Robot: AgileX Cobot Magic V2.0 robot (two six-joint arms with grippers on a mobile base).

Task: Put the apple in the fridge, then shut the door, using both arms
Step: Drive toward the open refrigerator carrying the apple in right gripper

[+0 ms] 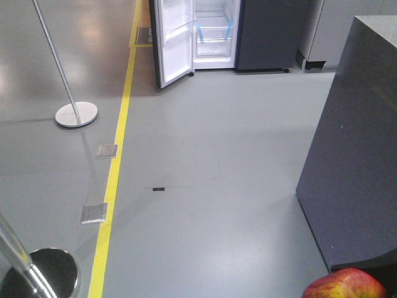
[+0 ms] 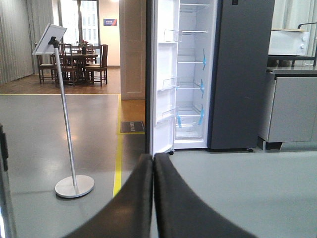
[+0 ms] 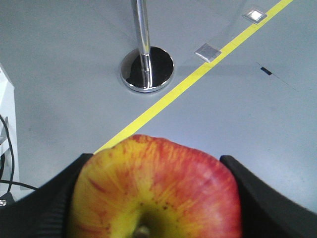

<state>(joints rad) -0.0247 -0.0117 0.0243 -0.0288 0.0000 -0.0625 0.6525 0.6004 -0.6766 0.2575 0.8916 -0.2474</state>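
Note:
The red and yellow apple (image 3: 158, 191) fills the bottom of the right wrist view, its stem dimple facing the camera. My right gripper (image 3: 157, 196) is shut on it, one black finger on each side. The apple (image 1: 344, 284) also peeks in at the bottom right of the front view. The fridge (image 1: 214, 31) stands far ahead across the floor, white inside with clear shelves and blue tape. Its door (image 1: 175, 40) hangs wide open on the left. In the left wrist view the fridge (image 2: 193, 74) and door (image 2: 164, 84) show beyond my left gripper (image 2: 153, 159), shut and empty.
A dark cabinet (image 1: 356, 143) stands close on the right. A yellow floor line (image 1: 118, 167) runs along the left, with a sign stand (image 1: 76, 114) beyond it and a chrome post base (image 1: 40, 273) near the bottom left. Metal floor plates (image 1: 94, 213) lie beside the line.

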